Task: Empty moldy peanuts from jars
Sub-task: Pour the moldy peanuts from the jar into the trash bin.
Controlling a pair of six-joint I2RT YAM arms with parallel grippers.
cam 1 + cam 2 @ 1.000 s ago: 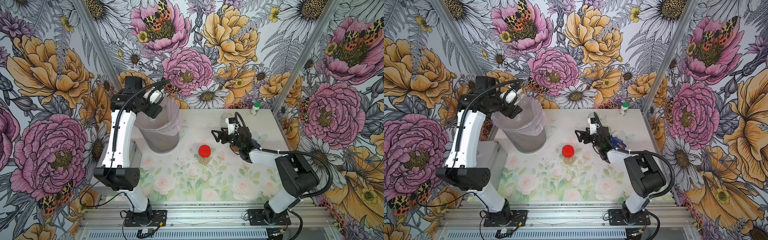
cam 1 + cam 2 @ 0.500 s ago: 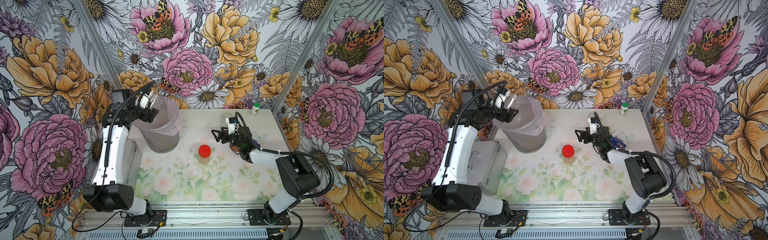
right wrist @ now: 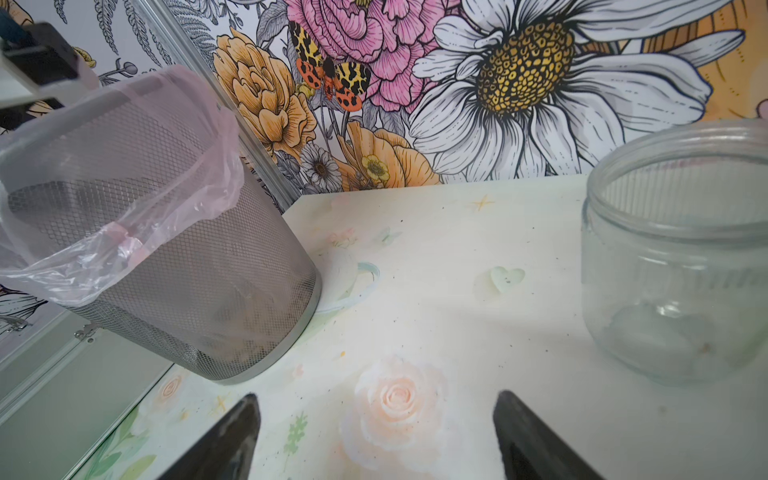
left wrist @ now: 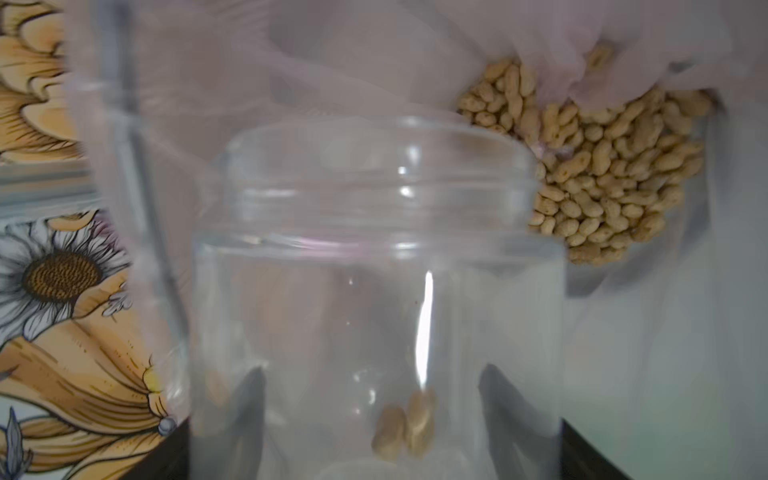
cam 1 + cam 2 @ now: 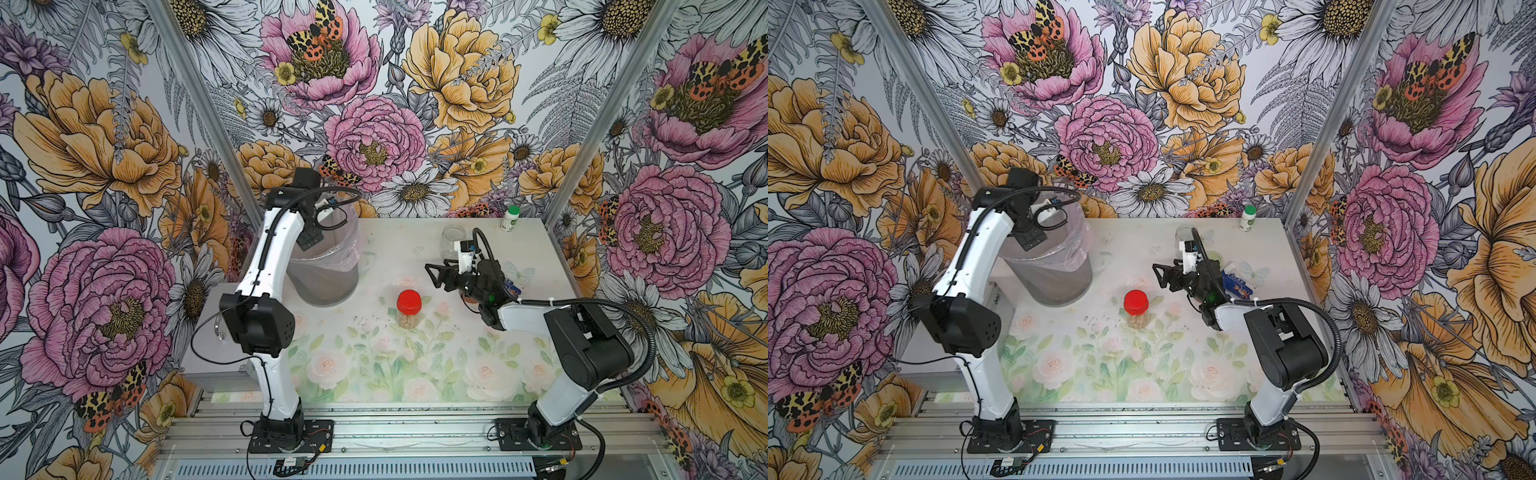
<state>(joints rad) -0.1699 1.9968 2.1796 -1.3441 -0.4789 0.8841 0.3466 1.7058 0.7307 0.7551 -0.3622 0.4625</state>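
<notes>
At about ten o'clock on the table (image 5: 415, 374) stands a mesh bin (image 5: 328, 270) with a pinkish liner (image 3: 174, 174). The left gripper (image 4: 372, 370) hangs over the bin's mouth, its jaws clamped on either side of a clear held jar (image 4: 374, 249) with no lid. Two peanuts (image 4: 405, 424) lie inside that jar, and beyond its mouth a peanut heap (image 4: 602, 166) covers the bin's bottom. Near the table's centre, in both top views, a red-lidded jar (image 5: 409, 309) stands upright with nuts showing through its wall. Just beside it at three o'clock, the right gripper (image 5: 434, 276) hovers with jaws spread and nothing between them. At one o'clock a lidless jar (image 3: 673, 266) stands upright, and a white bottle (image 5: 510, 218) sits in the far corner.
</notes>
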